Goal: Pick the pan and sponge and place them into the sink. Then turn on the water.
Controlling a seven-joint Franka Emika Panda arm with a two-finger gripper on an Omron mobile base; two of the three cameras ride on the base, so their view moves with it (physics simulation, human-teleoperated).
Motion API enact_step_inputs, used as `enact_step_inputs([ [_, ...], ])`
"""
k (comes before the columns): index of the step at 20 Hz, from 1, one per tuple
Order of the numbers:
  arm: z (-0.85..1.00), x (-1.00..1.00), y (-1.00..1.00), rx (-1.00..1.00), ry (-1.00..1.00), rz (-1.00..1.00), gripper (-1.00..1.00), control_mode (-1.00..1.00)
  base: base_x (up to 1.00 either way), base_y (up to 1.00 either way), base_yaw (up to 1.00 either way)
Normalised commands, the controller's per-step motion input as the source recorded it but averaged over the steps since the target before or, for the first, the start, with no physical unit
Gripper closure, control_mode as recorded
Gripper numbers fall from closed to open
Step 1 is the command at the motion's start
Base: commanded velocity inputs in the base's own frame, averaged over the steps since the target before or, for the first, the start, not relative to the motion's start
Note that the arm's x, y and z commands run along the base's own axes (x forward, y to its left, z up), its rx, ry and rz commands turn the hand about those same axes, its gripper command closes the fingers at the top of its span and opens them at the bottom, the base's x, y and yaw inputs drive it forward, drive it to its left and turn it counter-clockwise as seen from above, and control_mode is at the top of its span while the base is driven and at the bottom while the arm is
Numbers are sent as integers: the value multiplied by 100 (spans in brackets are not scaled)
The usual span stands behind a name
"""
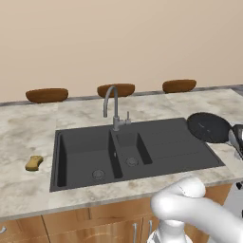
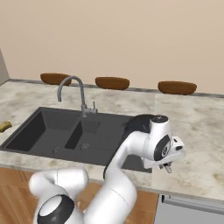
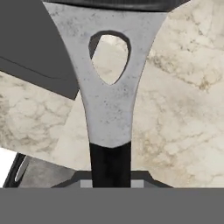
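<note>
The black round pan [image 1: 209,127] is at the right end of the sink's drainboard, partly over the counter; in the right base view the pan [image 2: 136,123] is half hidden behind my arm. Its grey handle [image 3: 109,105] with an oval hole runs straight down into my gripper [image 3: 110,175], whose jaws are shut on the handle's dark end. The gripper [image 2: 167,166] hangs over the counter just right of the sink. The yellow-tan sponge [image 1: 33,163] lies on the counter left of the dark grey sink [image 1: 166,142]. No water runs from the gooseneck faucet [image 1: 113,107].
Three brown wooden stool backs show behind the far edge of the marble counter. The faucet's small lever [image 1: 127,116] is on its right side. Wooden cabinet fronts [image 1: 95,223] run below the counter edge.
</note>
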Motion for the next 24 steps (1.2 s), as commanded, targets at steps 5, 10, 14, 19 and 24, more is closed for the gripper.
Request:
enact_step_inputs([
  [5, 34, 3, 100, -26, -1, 36, 100, -100, 0, 0, 0],
  [10, 16, 42, 100, -5, 0, 48, 100, -100, 0, 0, 0],
  [14, 30, 50, 100, -1, 0, 43, 100, -100, 0, 0, 0],
  [19, 21, 20, 100, 0, 0, 27, 100, -100, 0, 0, 0],
  [24, 17, 25, 100, 0, 8, 6, 100, -100, 0, 0, 0],
])
